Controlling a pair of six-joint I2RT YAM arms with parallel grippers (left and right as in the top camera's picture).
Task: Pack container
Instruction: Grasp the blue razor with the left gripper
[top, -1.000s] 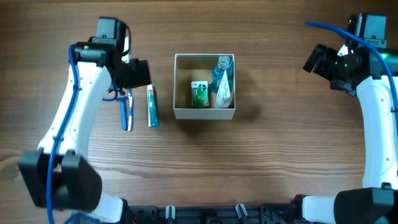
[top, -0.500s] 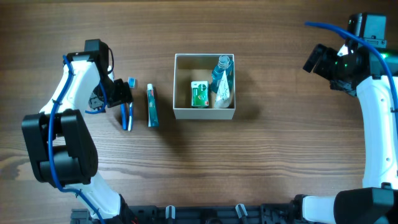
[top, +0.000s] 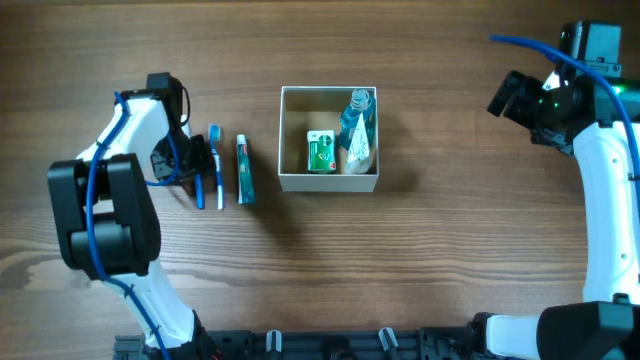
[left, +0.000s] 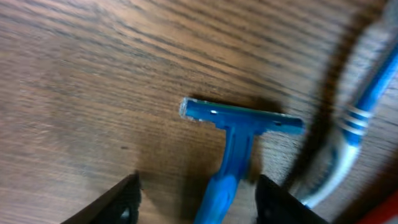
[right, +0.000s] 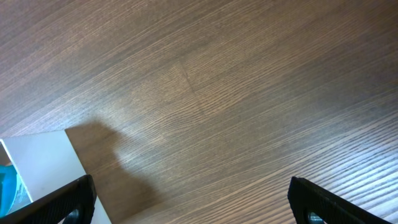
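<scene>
The container (top: 329, 182) is a square white-walled box with a tan floor at the table's middle. It holds a green-and-white packet (top: 320, 152) and a blue-capped bottle with a pouch (top: 357, 130). A blue razor (top: 198, 186), a blue-and-white toothbrush (top: 216, 165) and a green toothpaste tube (top: 244, 170) lie side by side to its left. My left gripper (top: 183, 165) is low over the razor. In the left wrist view the open jaws (left: 205, 199) straddle the razor handle (left: 227, 168), with the toothbrush (left: 356, 127) to the right. My right gripper (top: 508, 97) is open and empty, raised at the far right.
The right wrist view shows bare wood between the open jaws (right: 196, 202) and a corner of the container's white wall (right: 37, 165) at lower left. The left arm's blue cable hangs beside the razor.
My left gripper has swung left and down from beside the container to the razor, uncovering the toothbrush. The right arm has not moved.
</scene>
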